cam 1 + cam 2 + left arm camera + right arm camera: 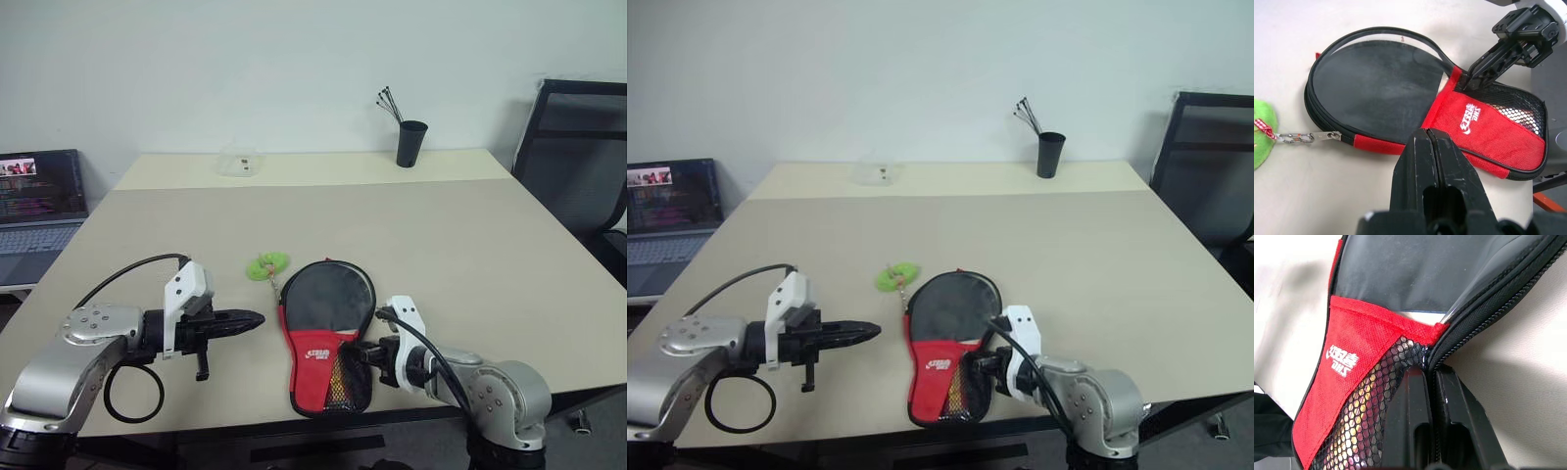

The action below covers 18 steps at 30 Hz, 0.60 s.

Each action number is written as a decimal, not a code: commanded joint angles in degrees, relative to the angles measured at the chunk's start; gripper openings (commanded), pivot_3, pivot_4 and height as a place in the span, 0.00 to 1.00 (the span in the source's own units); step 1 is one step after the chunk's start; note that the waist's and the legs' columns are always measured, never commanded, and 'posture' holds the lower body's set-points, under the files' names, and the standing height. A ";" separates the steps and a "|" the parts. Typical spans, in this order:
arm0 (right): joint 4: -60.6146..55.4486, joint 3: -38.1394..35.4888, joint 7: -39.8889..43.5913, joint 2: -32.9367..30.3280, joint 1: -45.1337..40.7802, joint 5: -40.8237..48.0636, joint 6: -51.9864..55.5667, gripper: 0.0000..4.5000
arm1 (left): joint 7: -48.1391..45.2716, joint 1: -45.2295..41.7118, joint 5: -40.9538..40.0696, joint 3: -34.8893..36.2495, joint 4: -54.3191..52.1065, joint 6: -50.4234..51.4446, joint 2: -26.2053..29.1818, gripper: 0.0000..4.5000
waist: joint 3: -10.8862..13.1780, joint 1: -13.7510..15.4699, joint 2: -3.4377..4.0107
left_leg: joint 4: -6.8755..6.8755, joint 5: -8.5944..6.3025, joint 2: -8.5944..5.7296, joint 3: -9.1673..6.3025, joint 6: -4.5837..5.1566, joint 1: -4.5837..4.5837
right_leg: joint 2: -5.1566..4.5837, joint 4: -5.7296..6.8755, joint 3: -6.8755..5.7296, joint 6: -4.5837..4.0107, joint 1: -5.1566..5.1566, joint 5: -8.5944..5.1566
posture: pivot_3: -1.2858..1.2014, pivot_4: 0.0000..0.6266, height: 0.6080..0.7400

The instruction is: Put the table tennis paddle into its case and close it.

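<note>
One soft black-and-red paddle-shaped zip case (326, 338) lies on the beige worktop (441, 245) between two hands, the closed left hand (257, 319) empty beside it, the right hand (368, 351) pinching shut on its zipper edge.

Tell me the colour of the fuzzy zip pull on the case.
Bright green; the zip pull lies beside the case, clearest in the left eye view.

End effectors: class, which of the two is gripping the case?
The right end effector: it is closed on the case's zip edge beside the mesh pocket. The left end effector, also closed, hovers apart from the case, holding nothing.
</note>
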 commanded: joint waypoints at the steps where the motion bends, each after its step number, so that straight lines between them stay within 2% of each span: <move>1: 0.04 0.07 -0.58 -0.42 -0.60 0.37 0.89 0.01 | -0.18 -0.99 0.04 -0.05 -0.59 -1.01 0.69 0.00 | 0.00 0.00 0.00 | 0.00 0.00 0.00 0.00 0.00 0.00 | 0.00 0.00 0.00 0.00 0.00 0.00 | 0.52 0.24 1.00; 3: 0.33 -0.17 -0.63 -0.50 -0.95 0.23 0.75 0.01 | -0.08 -1.06 0.10 -0.25 -0.53 -1.13 0.64 0.00 | 0.00 0.00 0.00 | 0.00 0.00 0.00 0.00 0.00 0.00 | 0.00 0.00 0.00 0.00 0.00 0.00 | 0.52 0.24 1.00; 6: 0.13 0.03 -0.42 -2.29 -1.98 0.24 0.29 0.16 | 0.34 -0.91 0.41 -0.26 -0.38 -1.50 0.41 0.00 | 0.00 0.00 0.00 | 0.01 0.00 0.00 0.00 0.00 0.00 | 0.00 0.01 -0.01 0.00 0.00 0.00 | 0.52 0.24 1.00; 9: -1.62 1.36 1.02 -5.81 -3.26 1.43 -0.21 0.39 | 1.08 -0.66 0.55 0.20 -0.10 -1.70 0.03 0.00 | 0.00 0.00 0.00 | 0.02 0.00 -0.01 0.00 0.00 0.00 | 0.00 0.01 -0.01 0.00 0.01 0.00 | 0.52 0.24 1.00; 12: -5.17 1.42 7.55 -9.74 -5.79 7.30 -0.81 0.60 | 2.41 -0.53 -0.03 0.98 0.38 -1.70 -1.04 0.00 | 0.01 0.00 0.01 | 0.01 0.00 -0.01 0.00 0.00 0.00 | -0.01 0.01 -0.01 0.00 0.01 0.00 | 0.52 0.24 1.00; 17: -6.53 3.63 14.79 -20.14 -8.39 11.87 -5.02 0.98 | 4.78 -0.60 -0.48 1.78 1.20 -1.44 -2.91 0.00 | 0.02 0.01 0.00 | 0.01 0.00 -0.01 -0.02 0.01 0.01 | 0.00 0.00 -0.04 0.00 0.03 0.00 | 0.52 0.24 1.00; 18: -5.77 4.13 15.96 -22.52 -9.52 11.74 -7.10 0.99 | 5.14 -0.43 -0.39 1.92 1.61 -1.44 -3.16 0.00 | 0.02 0.01 0.00 | 0.01 0.00 -0.01 -0.01 0.00 0.00 | 0.00 -0.02 -0.06 -0.01 0.03 -0.01 | 0.52 0.24 1.00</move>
